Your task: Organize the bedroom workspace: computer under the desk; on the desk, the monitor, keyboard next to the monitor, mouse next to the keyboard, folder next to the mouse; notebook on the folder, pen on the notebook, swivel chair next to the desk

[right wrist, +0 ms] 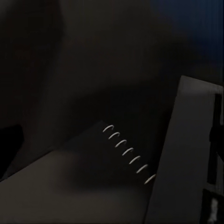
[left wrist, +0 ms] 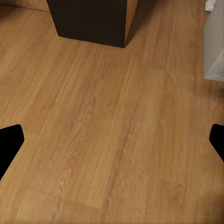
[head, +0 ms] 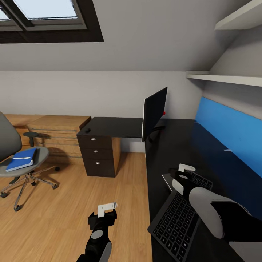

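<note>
Head view puts you at the long arm of the desk (head: 174,145), its glossy black top running along the blue back panel (head: 233,134) and turning left to the dark drawers (head: 97,153) set on the wood floor (head: 109,203). Beyond those drawers you see the low light-wood cabinet (head: 58,131) against the wall. Off to your left the swivel chair (head: 22,160) stands well apart from the desk, and the folder (head: 22,159) lies flat on its seat. On the desk, near the inner corner, the monitor (head: 154,112) stands upright and edge-on to you. Close in, the keyboard (head: 178,222) lies at an angle by the near desk edge, partly under your right arm, with a spiral-bound notebook (right wrist: 88,186) just beside it in the right wrist view. A small dark mouse (head: 87,130) sits on the far left end of the top. Your right gripper (head: 186,173) hovers over the keyboard's far end; you cannot tell whether its fingers are apart or together. Your left gripper (head: 106,208) hangs over bare floor beside the desk, and its fingertips (left wrist: 10,142) at the frame edges of the left wrist view show it spread wide, holding nothing.
</note>
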Motion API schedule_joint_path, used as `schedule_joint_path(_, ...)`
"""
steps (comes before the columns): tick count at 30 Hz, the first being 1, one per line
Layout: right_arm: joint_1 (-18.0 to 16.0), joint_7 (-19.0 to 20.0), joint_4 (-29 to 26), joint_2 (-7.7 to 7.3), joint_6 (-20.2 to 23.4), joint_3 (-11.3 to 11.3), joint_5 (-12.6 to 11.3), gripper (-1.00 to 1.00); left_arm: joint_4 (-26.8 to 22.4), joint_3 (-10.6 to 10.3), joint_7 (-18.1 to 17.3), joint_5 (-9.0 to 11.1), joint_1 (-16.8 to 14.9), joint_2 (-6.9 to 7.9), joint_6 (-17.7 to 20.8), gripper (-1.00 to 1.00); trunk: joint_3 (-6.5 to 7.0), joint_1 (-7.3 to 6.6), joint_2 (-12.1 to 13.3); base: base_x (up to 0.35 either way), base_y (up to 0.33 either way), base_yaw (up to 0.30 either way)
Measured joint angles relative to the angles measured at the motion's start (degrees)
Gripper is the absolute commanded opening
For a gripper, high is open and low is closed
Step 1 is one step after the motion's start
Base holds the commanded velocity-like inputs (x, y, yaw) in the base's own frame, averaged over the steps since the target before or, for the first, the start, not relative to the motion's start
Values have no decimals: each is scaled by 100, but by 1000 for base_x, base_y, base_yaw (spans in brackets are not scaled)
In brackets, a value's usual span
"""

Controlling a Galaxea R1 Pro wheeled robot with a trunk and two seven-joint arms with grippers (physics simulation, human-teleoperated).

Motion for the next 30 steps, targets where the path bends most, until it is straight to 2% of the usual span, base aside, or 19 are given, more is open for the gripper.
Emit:
schedule_joint_path(5,0,-544,0,18,12,10,56,100,0,0,0,1,-1,0,0,100,0,0,0,0,0,1)
schedule_joint_path(9,0,-916,0,27,27,24,339,100,0,0,0,1,1,0,0,100,0,0,0,0,0,0)
schedule_joint_path(14,0,-1041,-1,35,49,30,555,100,0,0,0,1,-1,0,0,100,0,0,0,0,0,0)
schedule_joint_path(19,0,-1064,-1,36,73,32,600,100,0,0,0,1,-1,0,0,100,0,0,0,0,0,0)
schedule_joint_path(24,0,-1067,-1,37,296,37,615,100,0,-2,0,1,-1,0,0,100,0,0,0,0,0,0)
schedule_joint_path(25,-1,-1059,0,37,530,39,618,100,0,-7,-2,1,-1,0,0,100,0,0,0,0,0,0)
schedule_joint_path(30,-2,-1052,1,35,732,43,620,100,0,-8,-7,1,1,0,0,100,0,0,0,0,0,0)
